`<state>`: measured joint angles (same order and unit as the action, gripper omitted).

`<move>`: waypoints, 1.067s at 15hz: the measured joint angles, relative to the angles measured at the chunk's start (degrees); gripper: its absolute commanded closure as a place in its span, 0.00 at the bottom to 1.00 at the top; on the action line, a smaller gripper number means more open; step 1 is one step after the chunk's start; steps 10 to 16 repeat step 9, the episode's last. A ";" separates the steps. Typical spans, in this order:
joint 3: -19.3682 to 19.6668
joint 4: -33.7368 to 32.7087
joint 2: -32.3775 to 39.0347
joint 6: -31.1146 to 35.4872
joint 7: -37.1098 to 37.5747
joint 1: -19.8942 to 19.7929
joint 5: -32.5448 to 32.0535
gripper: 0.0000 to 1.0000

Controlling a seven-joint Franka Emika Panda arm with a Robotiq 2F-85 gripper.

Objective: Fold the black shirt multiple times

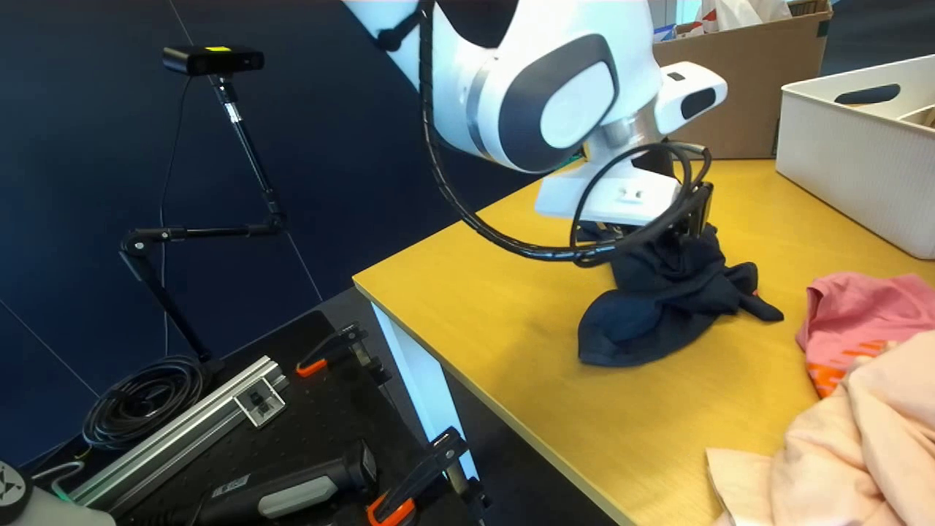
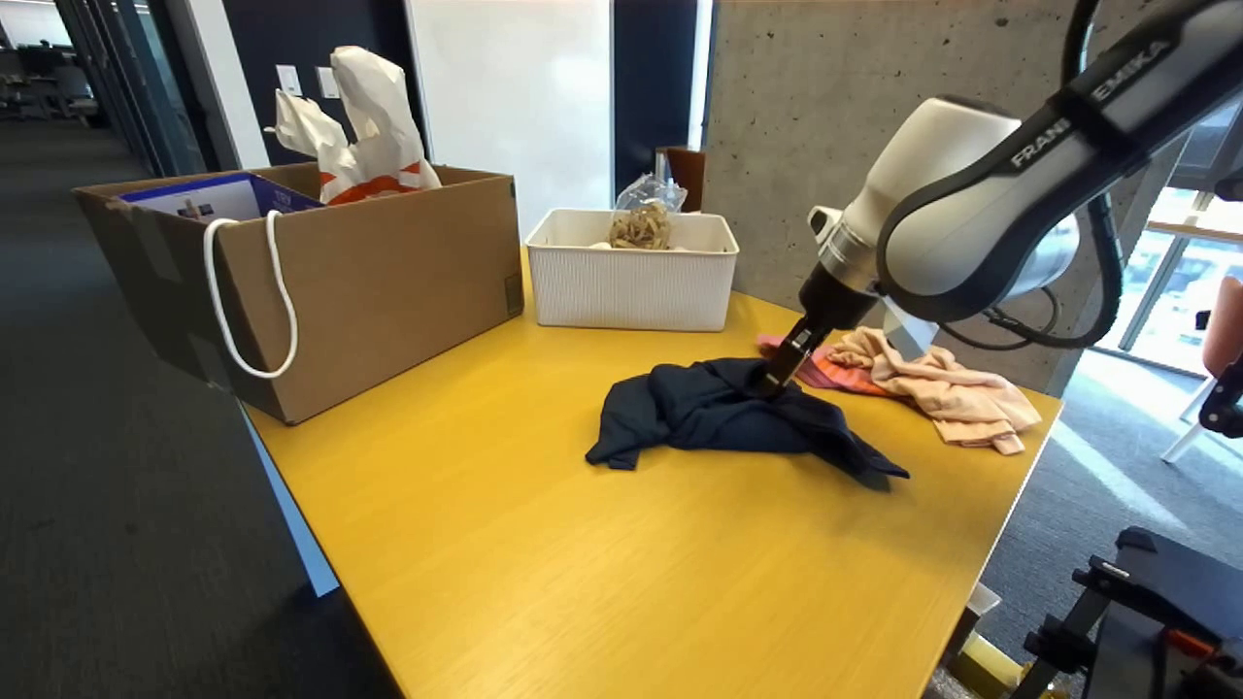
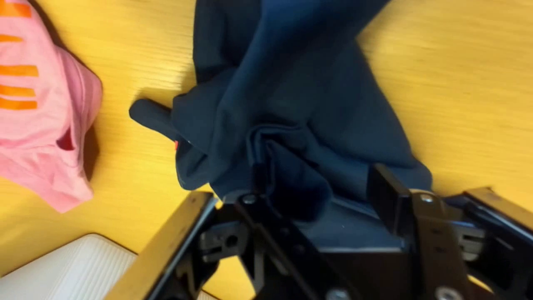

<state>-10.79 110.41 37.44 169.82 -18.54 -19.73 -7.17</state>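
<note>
Evidently, a fold is the step in hand, read here from left to right in an exterior view. Left: the soft, very dark navy-black cloth shirt (image 2: 670, 413) lies in a loose, uneven heap on the yellow wood-grained worktop (image 2: 583, 563); judged by its shape, the folding is far from finished, since no squared layers can be made out. Centre: the black two-fingered gripper (image 3: 322, 187) is low at the heap, and the wrist view shows its fingers (image 3: 387, 200) well spread, slack cloth between them and none of it pinched. Whether a pinch is to be taken or let go cannot be told. If the fold is to stay, the next move would call for a straight lift with the jaws wide, lest a finger drag the raised ridge of cloth (image 3: 275, 130) along; if another fold is wanted, for a grip on a single edge rather than the whole bunch. Right: the pink cloth with orange stripes (image 2: 827, 373) and the crumpled pale peach cloth (image 2: 957, 388) lie near the shirt, where a broad sweep might catch them. Far right: the white arm with dark grey covers (image 2: 957, 233), to an onlooker beside the worktop, reaches in from above at a slant, its wrist (image 2: 845, 257) tipped so that the fingers point down into the shirt; a black cable (image 1: 540, 253) loops beside the wrist.
</note>
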 measured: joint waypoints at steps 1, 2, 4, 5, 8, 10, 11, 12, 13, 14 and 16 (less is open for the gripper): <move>-0.45 2.81 -3.02 0.03 0.86 0.00 1.33 0.01; -0.91 5.51 -6.00 0.03 1.53 0.00 2.79 0.00; -1.82 10.57 -11.52 -0.26 2.29 0.00 5.83 0.00; -2.42 12.98 -14.12 -0.95 2.29 -0.08 7.54 0.00; -4.38 18.55 -21.28 -4.28 1.08 -0.43 14.14 0.00; -4.66 19.90 -23.38 -5.39 0.14 -0.35 16.55 0.00; -4.66 19.90 -23.38 -5.39 0.14 -0.35 16.55 0.00; -4.66 19.90 -23.38 -5.39 0.14 -0.35 16.55 0.00; -4.66 19.90 -23.38 -5.39 0.14 -0.35 16.55 0.00; -4.66 19.90 -23.38 -5.39 0.14 -0.35 16.55 0.00; -4.66 19.90 -23.38 -5.39 0.14 -0.35 16.55 0.00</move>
